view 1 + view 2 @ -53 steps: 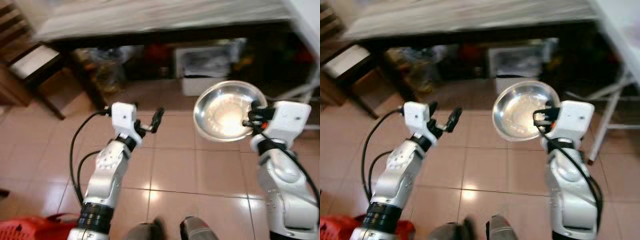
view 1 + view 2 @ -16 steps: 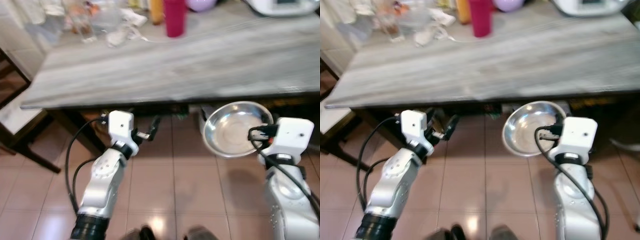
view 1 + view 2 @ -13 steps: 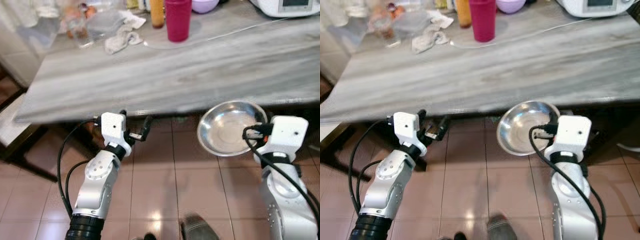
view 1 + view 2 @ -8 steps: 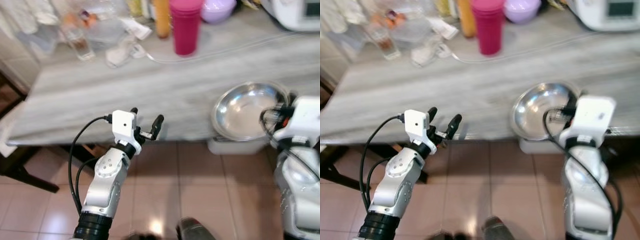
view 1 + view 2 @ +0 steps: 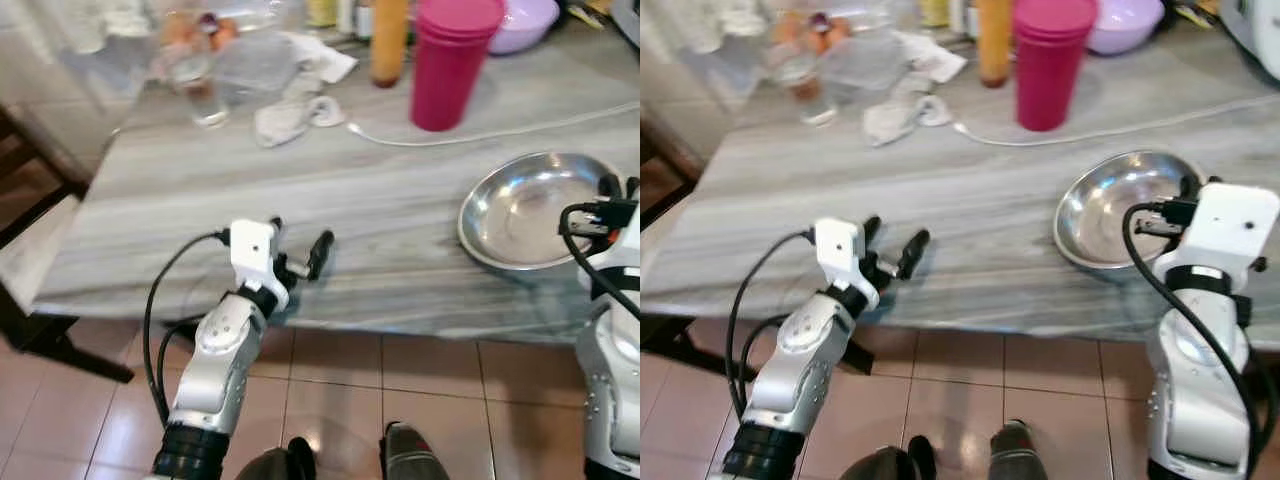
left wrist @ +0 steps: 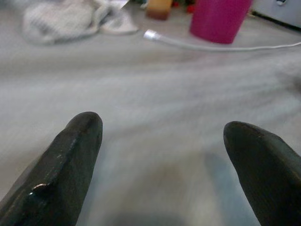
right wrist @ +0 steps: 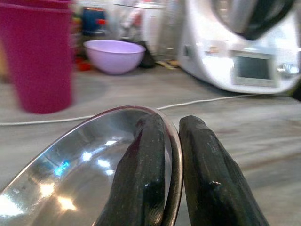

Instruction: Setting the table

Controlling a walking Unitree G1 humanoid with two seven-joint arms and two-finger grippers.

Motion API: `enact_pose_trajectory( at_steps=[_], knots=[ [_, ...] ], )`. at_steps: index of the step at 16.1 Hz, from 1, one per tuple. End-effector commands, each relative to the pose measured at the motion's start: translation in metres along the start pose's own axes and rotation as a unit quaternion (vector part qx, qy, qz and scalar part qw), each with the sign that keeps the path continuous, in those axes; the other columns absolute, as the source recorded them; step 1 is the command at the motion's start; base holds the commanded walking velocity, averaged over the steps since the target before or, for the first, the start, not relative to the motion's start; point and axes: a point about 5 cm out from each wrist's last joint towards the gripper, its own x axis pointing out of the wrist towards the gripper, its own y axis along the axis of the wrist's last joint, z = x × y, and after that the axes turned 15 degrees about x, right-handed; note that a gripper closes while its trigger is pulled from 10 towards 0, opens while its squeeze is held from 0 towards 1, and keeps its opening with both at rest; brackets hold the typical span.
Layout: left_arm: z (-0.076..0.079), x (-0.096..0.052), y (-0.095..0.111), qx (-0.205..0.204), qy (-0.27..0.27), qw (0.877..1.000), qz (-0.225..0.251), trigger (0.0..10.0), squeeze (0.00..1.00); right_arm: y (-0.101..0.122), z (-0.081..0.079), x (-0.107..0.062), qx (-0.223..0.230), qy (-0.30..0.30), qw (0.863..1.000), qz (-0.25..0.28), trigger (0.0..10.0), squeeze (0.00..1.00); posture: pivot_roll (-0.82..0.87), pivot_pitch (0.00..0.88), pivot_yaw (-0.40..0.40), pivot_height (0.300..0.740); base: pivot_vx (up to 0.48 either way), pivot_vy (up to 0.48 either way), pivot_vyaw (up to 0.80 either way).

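Observation:
A shiny steel bowl [image 5: 530, 222] hangs low over the right part of the grey marble table [image 5: 330, 190]. My right gripper [image 7: 170, 141] is shut on the bowl's right rim, one finger inside and one outside. I cannot tell whether the bowl touches the tabletop. My left gripper [image 5: 298, 246] is open and empty, held just above the table's front edge. Its two fingertips [image 6: 80, 136] stand wide apart over bare marble.
A magenta tumbler [image 5: 447, 62], an orange bottle [image 5: 388, 40] and a lilac bowl [image 5: 522, 22] stand at the back. A white cable [image 5: 480, 135] runs across the table. A crumpled cloth [image 5: 295, 105], a glass [image 5: 200, 95] and a white appliance [image 7: 235, 47] are there too. A dark chair [image 5: 25, 230] stands left.
The camera has come closer to the table. The bowl, earlier in front of the table over the floor, is now above the table's right side. My left gripper moved forward to the table edge.

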Motion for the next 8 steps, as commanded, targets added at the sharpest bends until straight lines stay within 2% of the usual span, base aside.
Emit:
enact_pose_trajectory(
  at_steps=[1, 2, 5, 8],
  knots=[
    [-0.002, -0.007, -0.001, -0.010, -0.018, 1.000, -0.001, 10.0, 0.00, -0.002, -0.003, -0.005, 0.003, 0.003, 1.000, -0.006, 10.0, 0.00, -0.35, 0.225, 0.105, 0.740, 0.000, 0.000, 0.00],
    [0.002, -0.009, -0.002, -0.014, -0.042, 0.999, -0.003, 10.0, 0.00, -0.007, -0.004, -0.009, 0.005, 0.001, 1.000, -0.018, 10.0, 0.00, -0.35, 0.225, 0.105, 0.740, 0.000, 0.000, 0.00],
    [0.001, -0.009, -0.004, 0.003, -0.042, 0.999, -0.022, 10.0, 0.00, -0.014, -0.005, -0.012, 0.012, -0.005, 0.999, -0.034, 10.0, 0.00, -0.34, 0.225, 0.104, 0.740, 0.000, 0.000, 0.00],
    [0.003, -0.012, -0.005, 0.009, -0.071, 0.997, -0.032, 10.0, 0.00, -0.023, 0.002, -0.017, 0.008, -0.035, 0.998, -0.056, 10.0, 0.00, -0.34, 0.226, 0.103, 0.740, 0.000, 0.000, 0.00]
  ],
)
